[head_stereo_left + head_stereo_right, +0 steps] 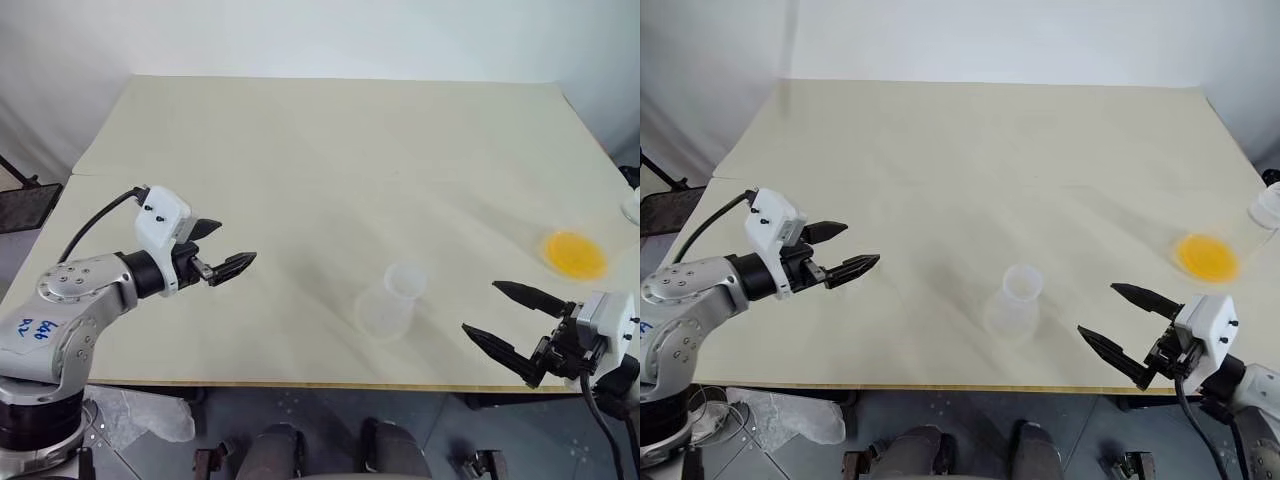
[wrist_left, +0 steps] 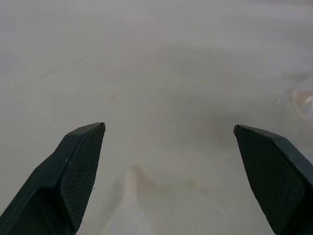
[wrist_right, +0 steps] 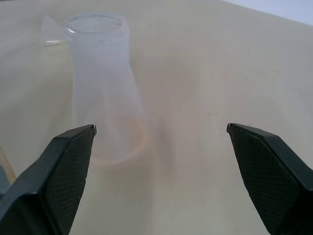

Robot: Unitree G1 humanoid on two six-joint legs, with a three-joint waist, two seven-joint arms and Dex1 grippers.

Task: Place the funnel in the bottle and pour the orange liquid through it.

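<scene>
The bottle (image 1: 395, 300), a clear frosted flask, stands upright near the table's front edge, and shows close up in the right wrist view (image 3: 105, 88). A faint clear cone, seemingly the funnel (image 3: 51, 30), lies on the table well to its left. The orange liquid (image 1: 574, 253) is a round patch in a clear cup at the right. My left gripper (image 1: 235, 245) hovers open over the table's left side, pointing toward the bottle, nothing between its fingers. My right gripper (image 1: 480, 306) is open and empty at the front right, aimed at the bottle.
The pale table (image 1: 330, 150) stretches wide behind the bottle. The top of the orange liquid's clear cup shows at the right edge. A dark stand (image 1: 25, 200) is off the table's left side.
</scene>
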